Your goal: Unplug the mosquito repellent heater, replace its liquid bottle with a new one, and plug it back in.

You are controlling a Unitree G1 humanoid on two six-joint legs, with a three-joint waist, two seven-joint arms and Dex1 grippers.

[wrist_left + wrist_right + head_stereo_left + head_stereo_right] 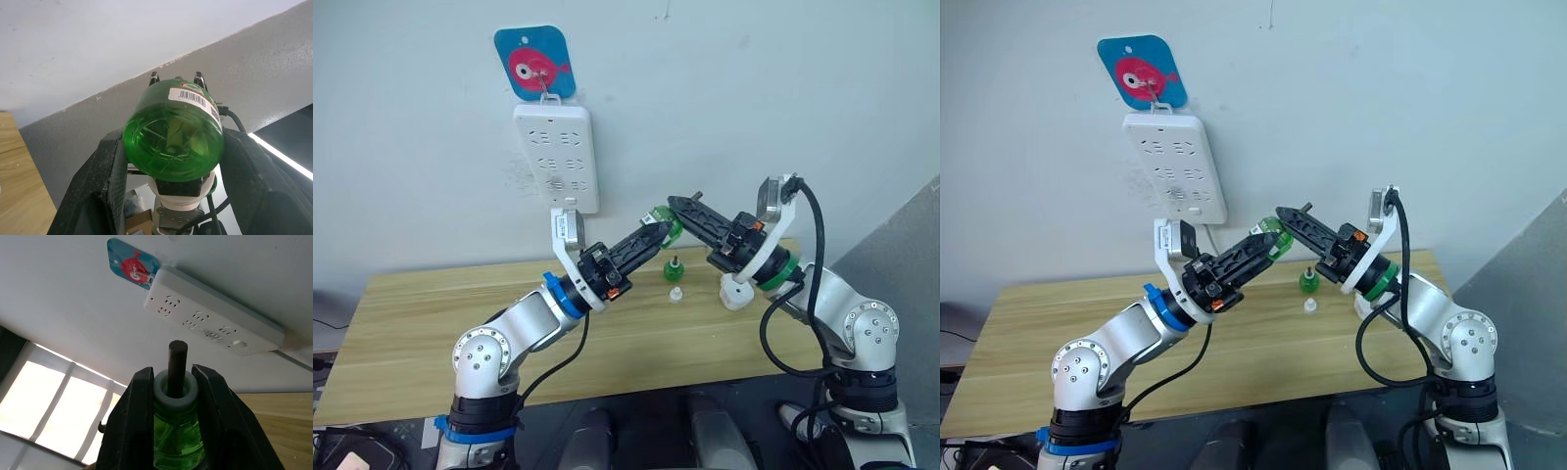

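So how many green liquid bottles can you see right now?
2. One green bottle is held in the air between the left claw and right claw, both shut on it. The other bottle stands upright on the wooden table, beside a small white cap.

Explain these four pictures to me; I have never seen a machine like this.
This is a two-armed robot facing a wooden table. Two pictures come from cameras on its head, two from cameras on its wrists. Both hands grip one green bottle in the air: the left hand holds its body, the right hand pinches its white neck, where a dark wick sticks out. On the table stand another small green bottle, a little white cap and the white heater. A power strip hangs on the wall.
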